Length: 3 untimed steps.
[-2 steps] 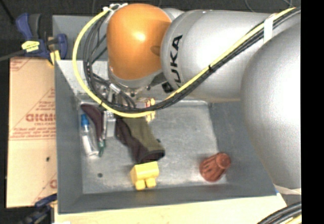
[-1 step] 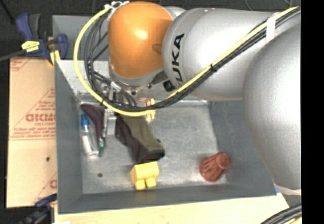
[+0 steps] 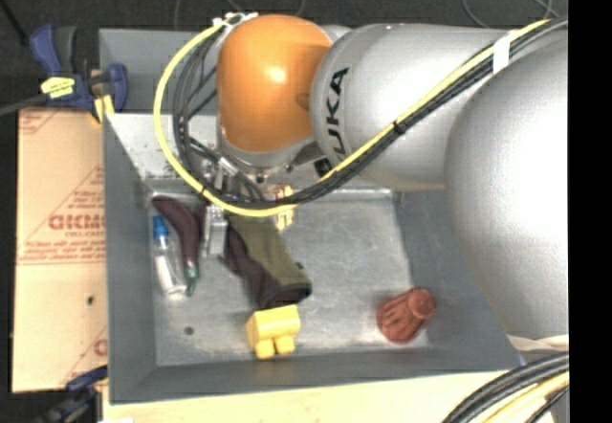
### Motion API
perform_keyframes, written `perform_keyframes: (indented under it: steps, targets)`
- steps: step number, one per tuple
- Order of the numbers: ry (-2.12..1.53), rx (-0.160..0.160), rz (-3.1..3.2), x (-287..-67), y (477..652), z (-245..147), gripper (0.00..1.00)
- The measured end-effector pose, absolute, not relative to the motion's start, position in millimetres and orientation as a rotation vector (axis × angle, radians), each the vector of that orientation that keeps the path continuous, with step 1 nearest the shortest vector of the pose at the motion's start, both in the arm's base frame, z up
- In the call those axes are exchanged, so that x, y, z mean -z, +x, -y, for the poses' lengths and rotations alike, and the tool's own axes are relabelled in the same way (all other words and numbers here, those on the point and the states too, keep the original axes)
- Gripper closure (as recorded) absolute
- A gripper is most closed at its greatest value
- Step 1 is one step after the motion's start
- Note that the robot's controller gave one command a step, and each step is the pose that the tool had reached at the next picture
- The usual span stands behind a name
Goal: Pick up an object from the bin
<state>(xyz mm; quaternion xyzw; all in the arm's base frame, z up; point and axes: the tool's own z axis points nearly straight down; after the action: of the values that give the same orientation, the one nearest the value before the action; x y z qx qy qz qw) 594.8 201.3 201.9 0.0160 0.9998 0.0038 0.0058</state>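
Your pincer (image 3: 214,237) hangs low over the left half of the bin (image 3: 356,241), under the orange wrist cover (image 3: 263,77); you cannot tell whether it is wide or narrow. Just beside it at 4 o'clock, an olive sock with a dark toe (image 3: 269,264) lies mid-bin. At its 9 o'clock lies a dark maroon toy eggplant, then a clear tube with a blue cap (image 3: 166,258). Farther off at 5 o'clock sits a yellow block (image 3: 273,330), and farthest at 4 o'clock a reddish-brown lump (image 3: 405,315).
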Motion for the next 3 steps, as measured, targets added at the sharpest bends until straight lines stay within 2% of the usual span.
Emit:
perform_keyframes:
  steps: [1,2,3]
  targets:
    - [0.049,-0.004,-3.132,-125,617.6,-161,0.00]
    - [0.323,-0.013,-3.116,-82,632.3,-138,0.00]
    - [0.201,-0.007,-3.117,-73,611.5,-133,0.00]
